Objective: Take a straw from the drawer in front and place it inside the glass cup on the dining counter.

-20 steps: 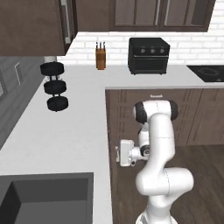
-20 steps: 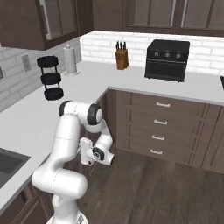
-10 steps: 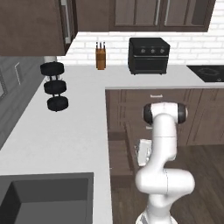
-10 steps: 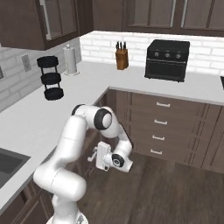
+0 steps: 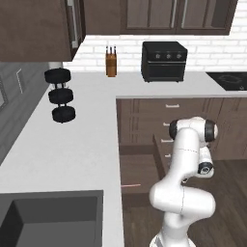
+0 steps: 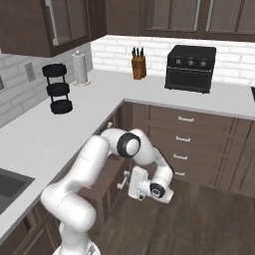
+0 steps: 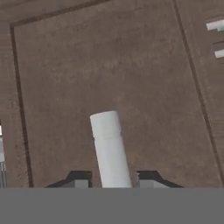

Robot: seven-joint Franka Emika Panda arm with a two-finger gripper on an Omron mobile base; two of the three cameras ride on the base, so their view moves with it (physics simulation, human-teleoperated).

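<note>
I see the end effector point(image 7: 109, 183) fingers slightly apart around the drawer's point(image 5: 140, 169) smooth cylindrical silver handle point(image 7: 109, 148); flat wood-grain front behind.

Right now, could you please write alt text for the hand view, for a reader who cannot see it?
A silver bar handle on a dark brown drawer front sits between the tool's two dark fingertips, seen close up. More silver handles show at the upper right edge.

Even, flat rendered light around me.
My views are soft and low-resolution, without glare; shadows stay faint.
</note>
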